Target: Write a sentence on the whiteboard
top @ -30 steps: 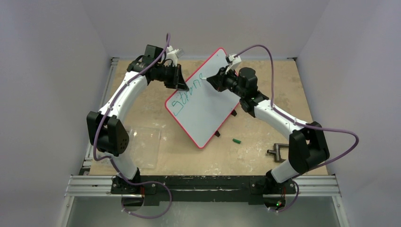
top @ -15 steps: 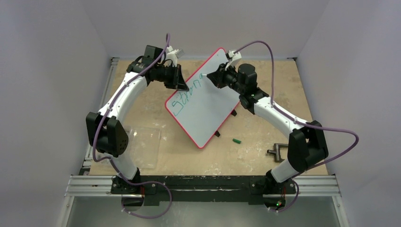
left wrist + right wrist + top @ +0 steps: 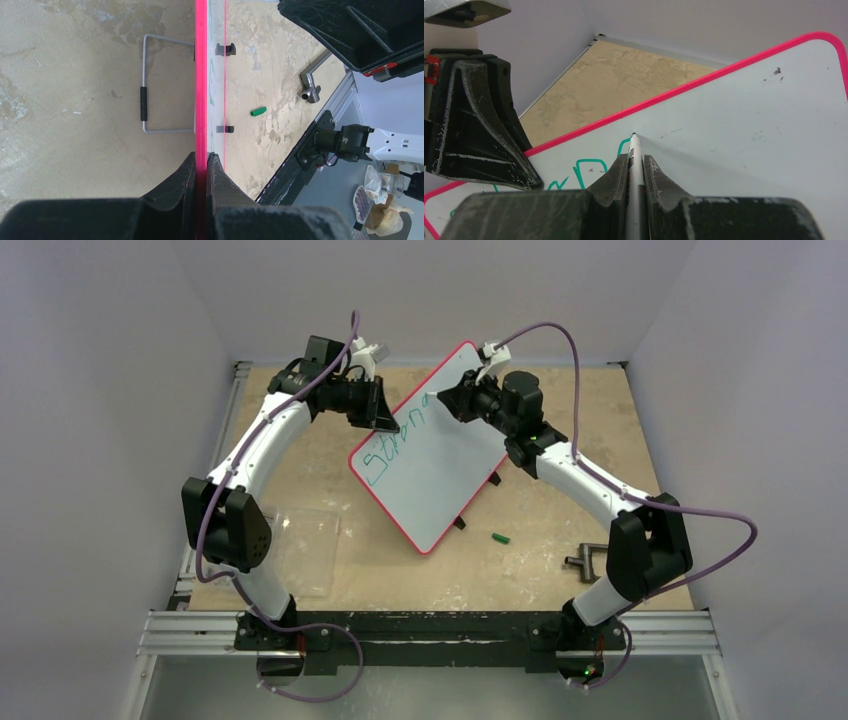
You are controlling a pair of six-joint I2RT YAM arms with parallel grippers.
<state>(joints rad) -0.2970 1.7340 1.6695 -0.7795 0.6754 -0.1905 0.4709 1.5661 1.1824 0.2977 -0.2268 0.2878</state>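
Seen from above, the 2 arm bases sat on the rail at the bottom of the frame. Just beyond them on the table (image 3: 620, 410), a clear plastic sheet (image 3: 305, 550) lay at lower left. A small green cap (image 3: 501, 538) and a metal fitting (image 3: 585, 560) lay at lower right, all apart from the board.

In the centre the whiteboard (image 3: 440, 480) stood propped at a tilt, its long axis running from lower left to upper right of the frame. The left gripper (image 3: 201, 157) was clenched on the red rim of the board's upper-left long edge, steadying it. The right gripper (image 3: 636, 157) was clamped around a marker (image 3: 634, 145), whose tip touched the white surface just inside that same edge.

The sentence (image 3: 395, 438) was so far only 1 green word begun, running along the long axis from centre left toward the tip. Blank board lay up and to the right of the tip. I judged the next stroke had to come back down the board to finish the letter, and only the right arm was placed to make it.

Compared with 1 second before, the right wrist had shifted slightly toward the top of the frame. The left arm and the board had not moved.
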